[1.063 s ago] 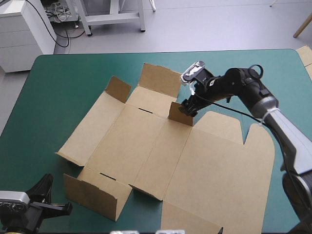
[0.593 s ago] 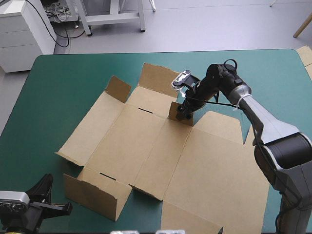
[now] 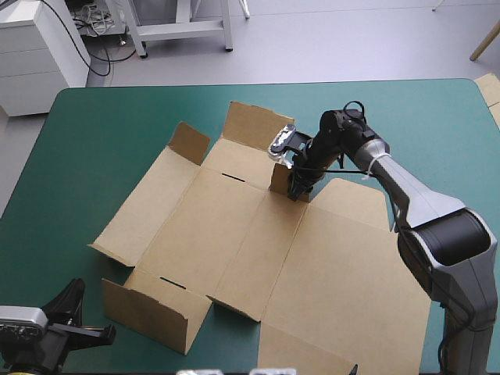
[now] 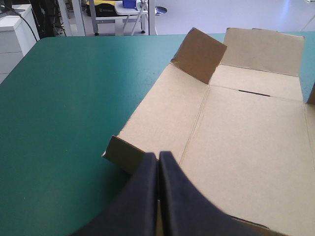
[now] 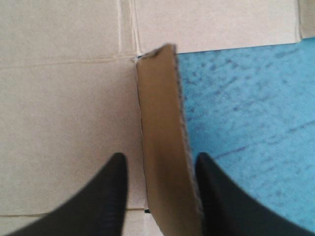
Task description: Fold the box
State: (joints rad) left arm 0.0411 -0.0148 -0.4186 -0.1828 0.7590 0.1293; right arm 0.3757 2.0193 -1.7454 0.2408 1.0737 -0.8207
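Box (image 3: 344, 281) is lying opened out on the teal-green surface (image 3: 94, 133), mostly flat, with a few walls and flaps partly raised. Right pincer (image 5: 160, 191) is down over its far side with its black fingers (image 5: 106, 196) spread. A small upright flap (image 5: 162, 137) stands in the gap between them, right beside one finger and clear of the other. Can't tell if it actually touches. Bare surface lies under the finger nearest the flap, and flat board under the other one.

Left pincer (image 4: 158, 164) is pressed together into one point, holding nothing, well above the near left corner of the surface. The box's near left corner sits just ahead of its tip, with the rest of the board stretching out beyond.
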